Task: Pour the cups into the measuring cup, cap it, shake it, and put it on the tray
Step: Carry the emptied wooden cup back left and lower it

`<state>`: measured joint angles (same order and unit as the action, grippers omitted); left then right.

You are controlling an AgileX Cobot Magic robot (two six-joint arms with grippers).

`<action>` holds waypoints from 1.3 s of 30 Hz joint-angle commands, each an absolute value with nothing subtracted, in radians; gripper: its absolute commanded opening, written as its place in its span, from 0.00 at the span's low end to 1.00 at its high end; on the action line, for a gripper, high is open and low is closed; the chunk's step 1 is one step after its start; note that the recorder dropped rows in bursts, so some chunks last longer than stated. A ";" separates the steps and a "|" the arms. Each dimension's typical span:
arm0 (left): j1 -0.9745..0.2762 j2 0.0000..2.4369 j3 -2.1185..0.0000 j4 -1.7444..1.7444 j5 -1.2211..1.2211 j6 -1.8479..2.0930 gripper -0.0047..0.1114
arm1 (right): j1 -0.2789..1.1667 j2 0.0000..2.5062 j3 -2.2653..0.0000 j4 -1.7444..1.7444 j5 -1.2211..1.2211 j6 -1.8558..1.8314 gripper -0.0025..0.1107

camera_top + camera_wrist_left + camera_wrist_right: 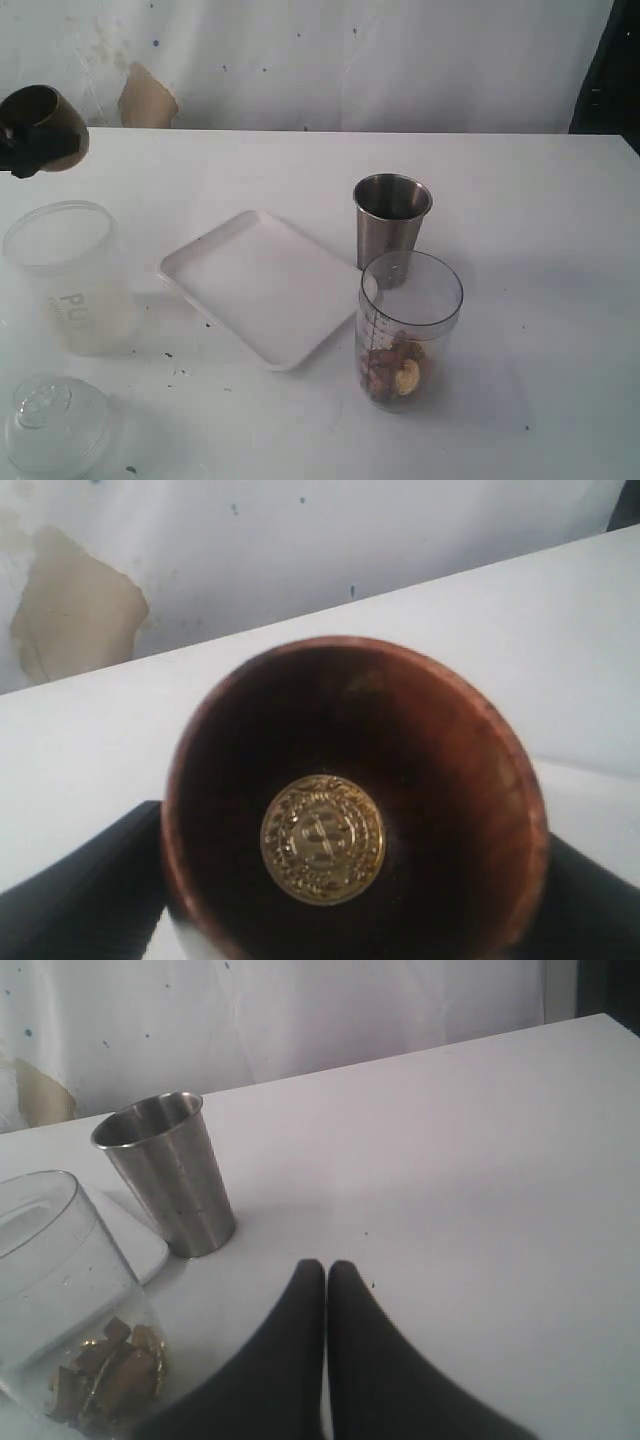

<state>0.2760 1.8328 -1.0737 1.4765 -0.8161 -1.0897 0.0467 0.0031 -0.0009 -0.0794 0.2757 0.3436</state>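
Observation:
The dark-brown wooden cup (42, 122) hangs above the table at the far left, with my left gripper (16, 152) shut on it. In the left wrist view the cup (440, 750) fills the frame between my black fingers (85, 895), and a gold coin-like disc (322, 838) shows at its bottom. The steel tumbler (392, 222) stands upright behind the clear measuring cup (408, 325), which holds brown pieces and a gold one. The white tray (262, 285) lies left of both. My right gripper (325, 1268) is shut on nothing, well above the table near the tumbler (172, 1175) and measuring cup (55, 1290).
A frosted container (68, 275) stands open at the left. A clear domed lid (55, 425) lies at the front left corner. A white wall with a brown patch (146, 98) runs behind the table.

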 commanded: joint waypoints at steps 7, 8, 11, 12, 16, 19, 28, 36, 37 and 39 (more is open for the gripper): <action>0.277 2.044 -1.184 1.466 -0.863 -0.983 0.04 | 0.050 0.000 0.000 -0.082 0.264 0.337 0.02; 0.277 2.064 -1.192 1.451 -0.867 -0.983 0.04 | 0.050 0.000 0.000 -0.082 0.264 0.337 0.02; 0.275 2.109 -1.200 1.380 -0.874 -0.966 0.04 | 0.050 0.000 0.000 -0.082 0.262 0.337 0.02; 0.274 2.120 -1.200 1.367 -0.875 -0.947 0.04 | 0.050 0.000 0.000 -0.082 0.262 0.337 0.02; 0.248 2.165 -1.200 1.361 -0.881 -0.842 0.04 | 0.050 0.000 0.000 -0.082 0.262 0.337 0.02; 0.225 2.190 -1.200 1.333 -0.881 -0.804 0.04 | 0.050 0.000 0.000 -0.082 0.262 0.337 0.02; 0.187 2.214 -1.200 1.392 -0.865 -0.785 0.34 | 0.050 0.000 0.000 -0.080 0.264 0.337 0.02; 0.187 2.212 -1.200 1.390 -0.915 -0.791 0.71 | 0.050 0.000 0.000 -0.080 0.262 0.337 0.02; 0.187 2.210 -1.200 1.390 -0.913 -0.791 0.74 | 0.050 0.000 0.000 -0.080 0.262 0.337 0.02; 0.187 2.204 -1.200 1.390 -0.912 -0.791 0.78 | 0.050 0.000 0.000 -0.080 0.262 0.337 0.02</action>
